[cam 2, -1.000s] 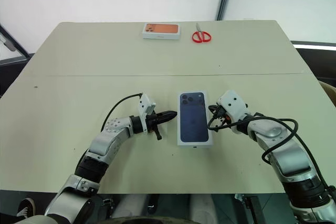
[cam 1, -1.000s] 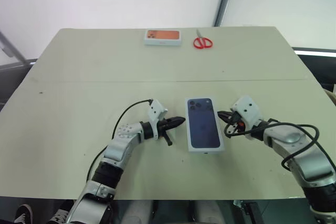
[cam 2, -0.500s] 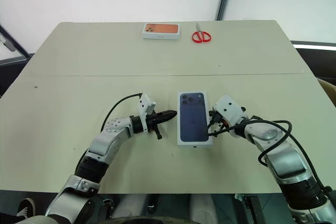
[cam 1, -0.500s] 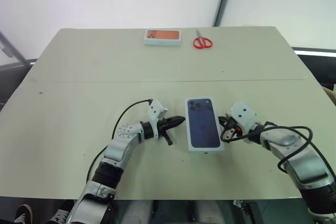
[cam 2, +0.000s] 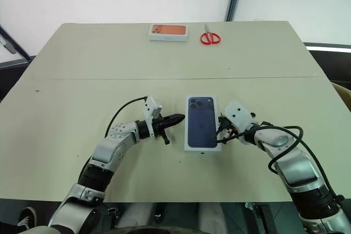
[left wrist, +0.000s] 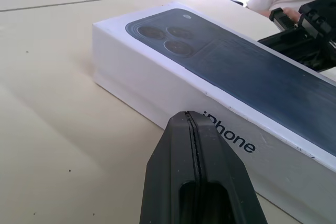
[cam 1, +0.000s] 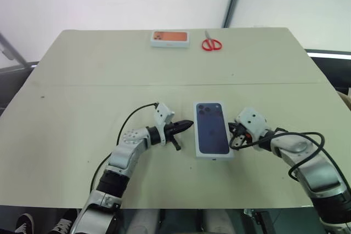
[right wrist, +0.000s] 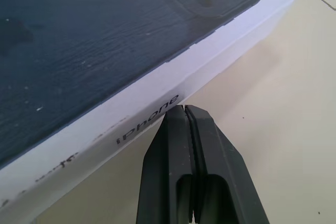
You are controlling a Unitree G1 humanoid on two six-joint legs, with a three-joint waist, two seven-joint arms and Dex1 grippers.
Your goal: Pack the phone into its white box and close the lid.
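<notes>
Right gripper (cam 1: 231, 138) first: fingers pressed together, nothing between them, tip lowered and brought in against the right long wall of the lid (cam 1: 213, 129) where a second ago it hung a little higher and off that side. Left gripper (cam 1: 189, 125) unchanged: likewise pinched shut on nothing, pointing level at the lid's left long wall, just short of it or barely touching; cannot tell which.

No shift of the box itself: same spot near the front edge of the table (cam 1: 82, 80), about midway along it, long axis running front to back, printed dark-blue face up. No sight of the phone; judged to lie inside, under the lid. Thin lower strip under the lid's wall in the left wrist view, probably the white box (left wrist: 123, 95) showing beneath, so lid likely on but perhaps not pushed fully home.

Meaning for the task: packing apparently done, closing in its last stage, with both closed tips now bracketing the sides, ready to square up or press down.

Far edge: orange-faced box (cam 1: 170, 38) and red scissors (cam 1: 211, 44), untouched, well apart from the work.
</notes>
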